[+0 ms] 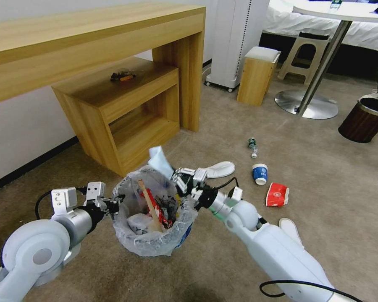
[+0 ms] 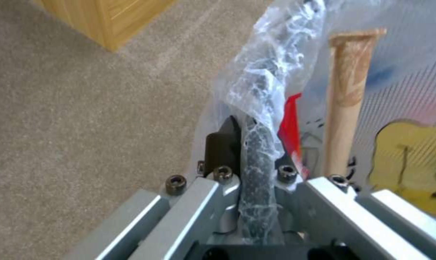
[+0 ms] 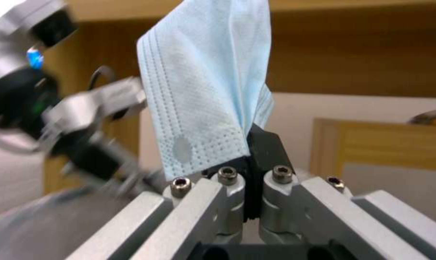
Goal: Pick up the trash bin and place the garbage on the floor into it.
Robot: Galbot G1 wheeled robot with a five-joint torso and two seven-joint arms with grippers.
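Nearest, the left claw [image 1: 116, 202] is clamped on the trash bin [image 1: 153, 235] at its bag-lined rim, on the bin's left side. Just beyond, the right claw [image 1: 177, 179] pinches a pale blue face mask [image 1: 159, 161] above the bin's far rim. Farther right, a red cup [image 1: 277, 195], blue cup [image 1: 260, 173], small bottle [image 1: 252, 146] and white slipper [image 1: 219, 169] lie on the floor [image 1: 323, 167].

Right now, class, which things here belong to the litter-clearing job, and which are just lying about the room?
Job:
- plastic-lined round trash bin, rim held by left gripper
- pale blue face mask in right gripper
- blue paper cup, crushed red cup, small bottle, white slipper on tan carpet

Lying about:
- brown wood-grain bin
- wooden desk
- small wooden box stool
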